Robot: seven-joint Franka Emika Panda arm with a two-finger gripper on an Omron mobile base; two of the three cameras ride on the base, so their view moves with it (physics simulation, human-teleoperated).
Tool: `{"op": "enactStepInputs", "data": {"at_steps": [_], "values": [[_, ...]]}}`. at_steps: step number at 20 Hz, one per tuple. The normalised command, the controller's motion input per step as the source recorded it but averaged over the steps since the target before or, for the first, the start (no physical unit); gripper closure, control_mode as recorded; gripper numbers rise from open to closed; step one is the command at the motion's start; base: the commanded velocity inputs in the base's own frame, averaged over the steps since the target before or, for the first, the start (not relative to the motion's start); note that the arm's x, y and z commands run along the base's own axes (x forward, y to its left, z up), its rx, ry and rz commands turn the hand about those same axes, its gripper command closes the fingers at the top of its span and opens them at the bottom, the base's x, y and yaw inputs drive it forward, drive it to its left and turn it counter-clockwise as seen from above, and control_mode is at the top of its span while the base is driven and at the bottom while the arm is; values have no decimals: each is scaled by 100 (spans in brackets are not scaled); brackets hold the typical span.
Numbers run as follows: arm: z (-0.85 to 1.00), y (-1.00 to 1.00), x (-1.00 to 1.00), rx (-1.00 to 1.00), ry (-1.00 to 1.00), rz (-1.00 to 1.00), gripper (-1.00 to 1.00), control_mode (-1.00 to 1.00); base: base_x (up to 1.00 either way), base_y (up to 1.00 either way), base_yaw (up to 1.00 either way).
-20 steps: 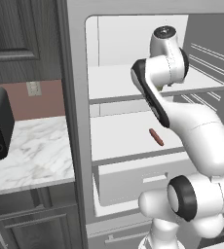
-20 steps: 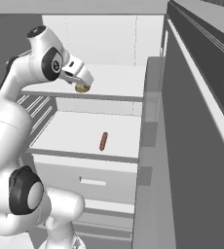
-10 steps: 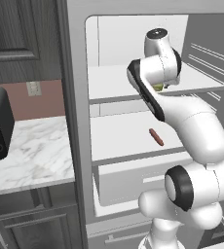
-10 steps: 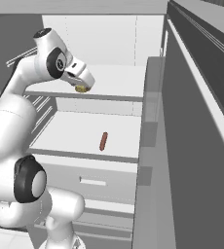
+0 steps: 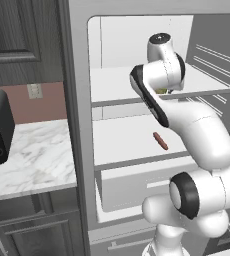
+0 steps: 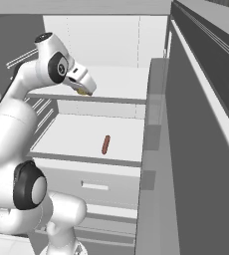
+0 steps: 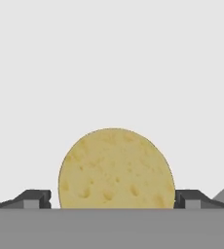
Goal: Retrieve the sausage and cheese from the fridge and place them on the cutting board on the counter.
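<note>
White shelving inside the fridge (image 5: 137, 85) is surrounding my gripper (image 6: 83, 89). My jaws are standing spread wide, with one fingertip (image 7: 33, 198) showing on each side of the cheese (image 7: 116, 169), which is lying flat on the upper shelf between them, not pinched. Farther down, the sausage (image 6: 105, 144) is lying on the lower shelf, above the drawer (image 6: 86, 182).

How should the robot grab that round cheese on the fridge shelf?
By its curved rim, from straight above. The cheese lies flat on the upper shelf as a low puck, and the open tool already has a fingertip on each side of it.
</note>
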Motion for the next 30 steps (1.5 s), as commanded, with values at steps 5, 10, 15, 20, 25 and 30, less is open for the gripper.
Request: {"op": "enactStepInputs", "data": {"at_steps": [5, 10, 15, 20, 25, 30], "values": [[-21, -1, 0, 0, -1, -1, 100, -100, 0, 0, 0], [-13, -4, 1, 0, 0, -1, 100, -100, 0, 0, 0], [-1, 0, -5, 0, 0, 0, 100, -100, 0, 0, 0], [8, 0, -85, 0, -20, 0, 100, -100, 0, 0, 0], [20, 1, -100, 0, -17, 7, 100, -100, 0, 0, 0], [44, 9, -96, 2, -6, 16, 100, -100, 0, 0, 0]]}}
